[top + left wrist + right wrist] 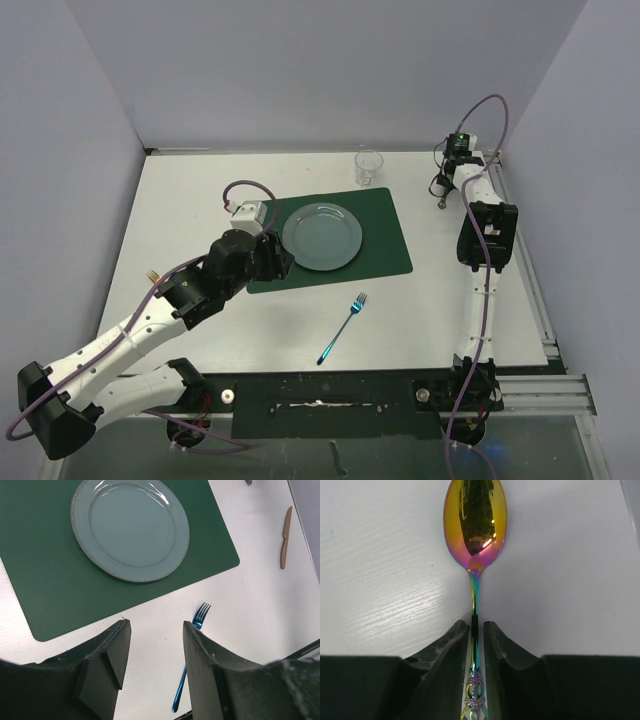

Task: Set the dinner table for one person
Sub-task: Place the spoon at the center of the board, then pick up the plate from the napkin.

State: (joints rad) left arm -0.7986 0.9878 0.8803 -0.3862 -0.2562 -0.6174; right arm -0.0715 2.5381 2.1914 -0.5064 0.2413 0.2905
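The dinner table [190, 200] carries a dark green placemat [385, 245] with a grey-blue plate [322, 237] on it. A blue fork [343, 328] lies on the white top in front of the mat. My left gripper [156, 630] hovers open and empty over the mat's near edge, with the plate [131, 527] beyond it and the fork [197, 625] beside its right finger. My right gripper [476, 627] is at the far right of the table [441, 190]. An iridescent spoon [475, 520] lies flat there, its handle between the slightly parted fingers with a thin gap on each side.
A clear glass [369, 168] stands behind the placemat. A wooden knife [285, 537] lies on the white top to the right of the mat. Grey walls close the table at the back and sides, and a metal rail [540, 300] runs along its right edge.
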